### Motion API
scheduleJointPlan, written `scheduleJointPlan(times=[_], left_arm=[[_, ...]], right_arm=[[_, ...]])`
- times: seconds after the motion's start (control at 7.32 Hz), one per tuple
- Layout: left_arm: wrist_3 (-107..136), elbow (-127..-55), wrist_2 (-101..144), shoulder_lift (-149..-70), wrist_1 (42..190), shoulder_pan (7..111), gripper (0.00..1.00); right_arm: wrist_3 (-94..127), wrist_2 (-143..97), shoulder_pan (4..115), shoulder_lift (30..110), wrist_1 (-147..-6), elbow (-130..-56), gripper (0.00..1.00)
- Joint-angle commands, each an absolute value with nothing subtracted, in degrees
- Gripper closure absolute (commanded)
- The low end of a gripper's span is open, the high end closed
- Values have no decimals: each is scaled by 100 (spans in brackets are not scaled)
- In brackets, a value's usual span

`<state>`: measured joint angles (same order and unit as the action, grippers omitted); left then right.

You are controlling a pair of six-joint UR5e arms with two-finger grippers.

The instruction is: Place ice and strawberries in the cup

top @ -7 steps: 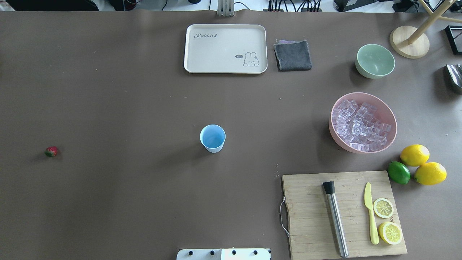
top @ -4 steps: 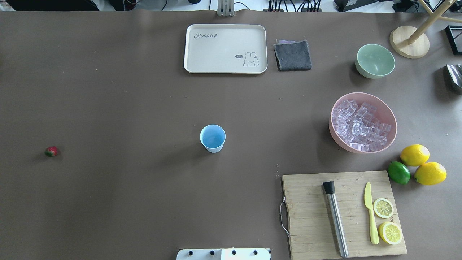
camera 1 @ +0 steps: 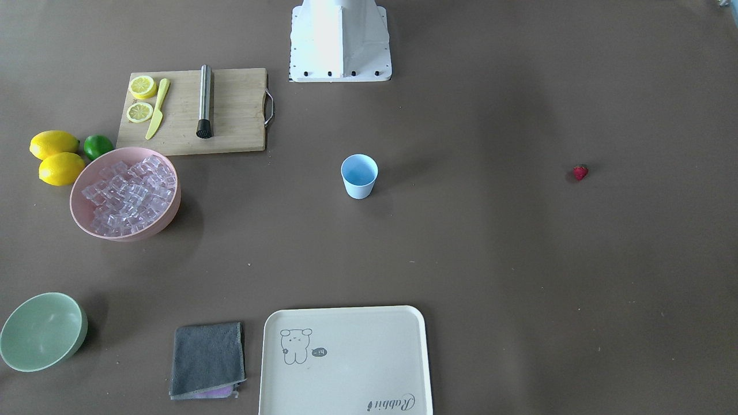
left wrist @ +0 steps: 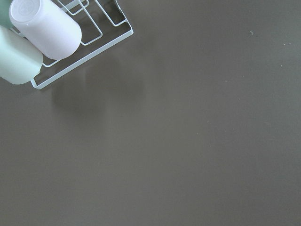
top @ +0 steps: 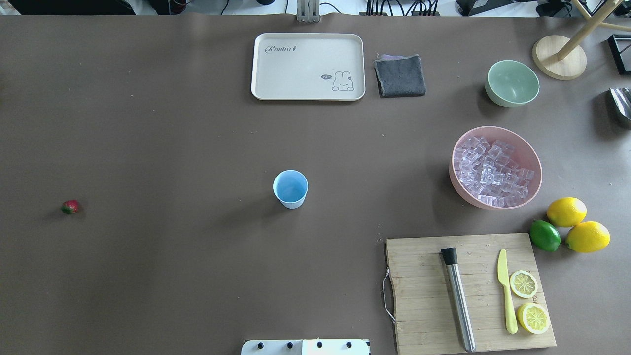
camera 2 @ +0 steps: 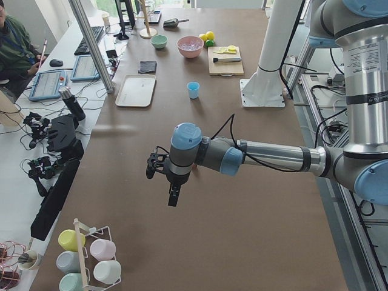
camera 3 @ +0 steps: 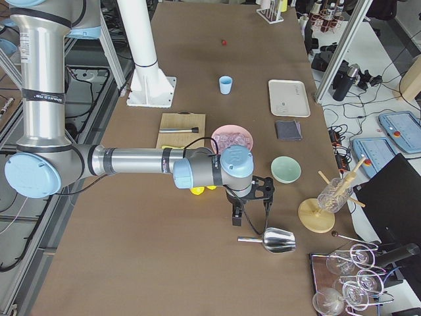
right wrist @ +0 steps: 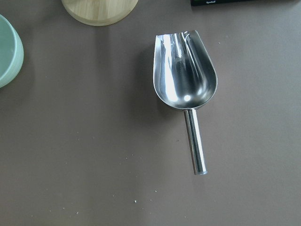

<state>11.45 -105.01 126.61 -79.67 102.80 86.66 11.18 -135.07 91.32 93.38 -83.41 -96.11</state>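
Standing upright near the middle of the bench (top: pixel 172 123) is the blue cup (top: pixel 290 189). The strawberry (top: pixel 70 206) lies alone on the bench, well apart from the cup, toward the robot's left. The ice (top: pixel 493 172) is heaped in the pink bowl (top: pixel 528 154), well apart from the cup, toward the robot's right. Two lemons (top: pixel 566 211) and a lime (top: pixel 544 235) lie just beside that bowl, next to the cutting board (top: pixel 419 281).

Left arm (camera 2: pixel 267 154): reaches out over the bench end on the robot's left, with the left jaws pointing down, near a wire rack (left wrist: pixel 84 56) of cups. It cannot be told whether the left jaws are released or clenched.

Right arm (camera 3: pixel 131 160): reaches out over the opposite bench end, with the right jaws pointing down near a metal scoop (right wrist: pixel 186 70) that lies flat on the bench beside the green bowl (camera 3: pixel 285 169). It cannot be told whether the right jaws are released or clenched.
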Motion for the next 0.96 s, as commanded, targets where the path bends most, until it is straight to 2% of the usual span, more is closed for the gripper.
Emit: scheduleJointPlan(times=[0.0,0.82], left_arm=[[1151,-10503,12665,-7937,10283,8675,2],[1108,-10293,12665,-7980,10292,8675,2]], right_arm=[[1116,-13509,9123,9325,-8341,-9615,0],[1116,-13509,9149,9421,-8350,-9738,0]])
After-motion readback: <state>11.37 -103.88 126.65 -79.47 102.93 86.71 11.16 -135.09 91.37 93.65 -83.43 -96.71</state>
